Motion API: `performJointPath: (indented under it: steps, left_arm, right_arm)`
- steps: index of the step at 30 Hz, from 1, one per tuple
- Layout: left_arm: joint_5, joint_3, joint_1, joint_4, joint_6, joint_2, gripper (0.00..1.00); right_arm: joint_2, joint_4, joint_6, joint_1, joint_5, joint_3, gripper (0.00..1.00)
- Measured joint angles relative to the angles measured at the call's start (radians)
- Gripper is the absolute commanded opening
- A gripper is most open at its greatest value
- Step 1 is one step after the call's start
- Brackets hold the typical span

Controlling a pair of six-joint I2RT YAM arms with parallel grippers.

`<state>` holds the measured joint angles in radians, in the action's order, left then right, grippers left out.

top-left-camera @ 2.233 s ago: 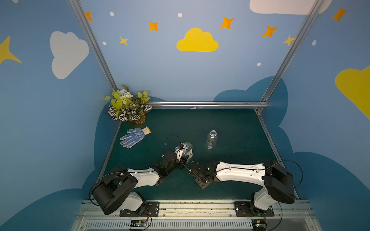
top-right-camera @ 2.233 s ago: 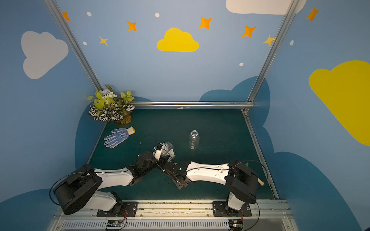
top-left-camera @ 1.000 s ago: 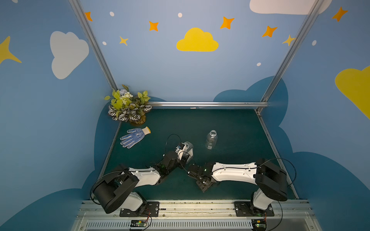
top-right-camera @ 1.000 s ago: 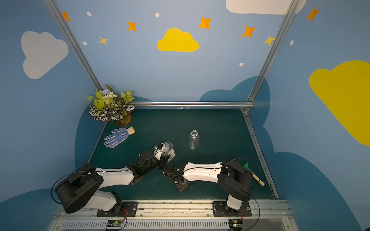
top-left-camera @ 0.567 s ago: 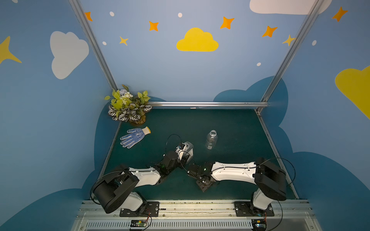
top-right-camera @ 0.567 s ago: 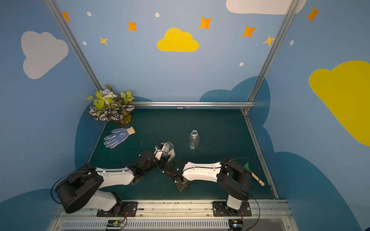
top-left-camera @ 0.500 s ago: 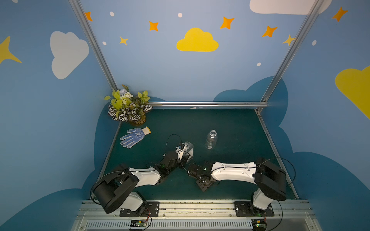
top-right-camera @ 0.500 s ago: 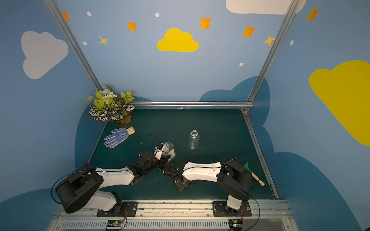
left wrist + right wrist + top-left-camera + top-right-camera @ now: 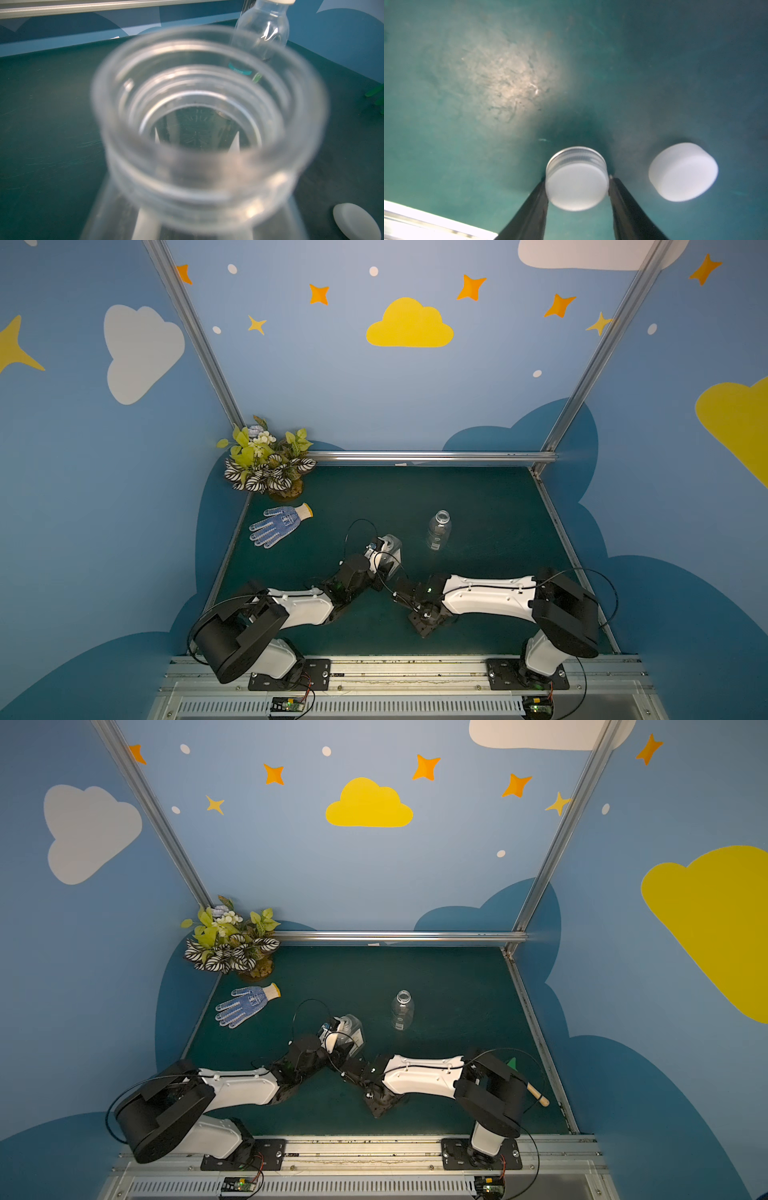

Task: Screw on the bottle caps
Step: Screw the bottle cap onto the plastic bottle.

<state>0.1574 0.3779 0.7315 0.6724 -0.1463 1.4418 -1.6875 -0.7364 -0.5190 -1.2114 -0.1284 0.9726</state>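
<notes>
My left gripper (image 9: 383,556) is shut on the clear rectangular bottle (image 9: 390,542), which stands upright near the middle of the green mat in both top views. The left wrist view looks straight down into its open threaded mouth (image 9: 207,116), with no cap on it. The round bottle (image 9: 439,529) (image 9: 402,1010) stands uncapped further back and to the right. My right gripper (image 9: 577,182) is down at the mat, its two black fingers (image 9: 533,199) shut on a white bottle cap (image 9: 576,180). A second white cap (image 9: 683,171) (image 9: 353,220) lies loose on the mat beside it.
A potted plant (image 9: 268,462) fills the back left corner, and a blue dotted glove (image 9: 278,524) lies in front of it. A wooden-handled tool with a green end (image 9: 536,1096) lies by the right wall behind my right arm. Metal rails edge the mat.
My right arm's elbow has swung slightly left, and the gripper has stayed low by the caps. The left arm and its bottle have held still.
</notes>
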Motion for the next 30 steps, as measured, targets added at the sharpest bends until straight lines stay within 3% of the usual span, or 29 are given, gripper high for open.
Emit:
performJointPath:
  steps: [7,21,24,30]
  left_arm:
    - [0.001,0.000,0.002,0.000,0.003,0.000,0.38]
    - [0.010,0.002,0.009,-0.002,0.006,0.002,0.38]
    - [0.011,0.002,0.009,-0.002,0.006,0.002,0.38]
    - [0.012,0.012,0.011,-0.008,0.008,0.010,0.38]
  right_arm:
    - [0.010,0.016,-0.019,0.000,-0.001,-0.014,0.49]
    - [0.021,0.046,-0.095,-0.010,-0.011,-0.036,0.34]
    - [0.021,0.053,-0.105,-0.010,-0.012,-0.041,0.38]
    - [0.020,0.045,-0.113,-0.010,-0.029,-0.042,0.57]
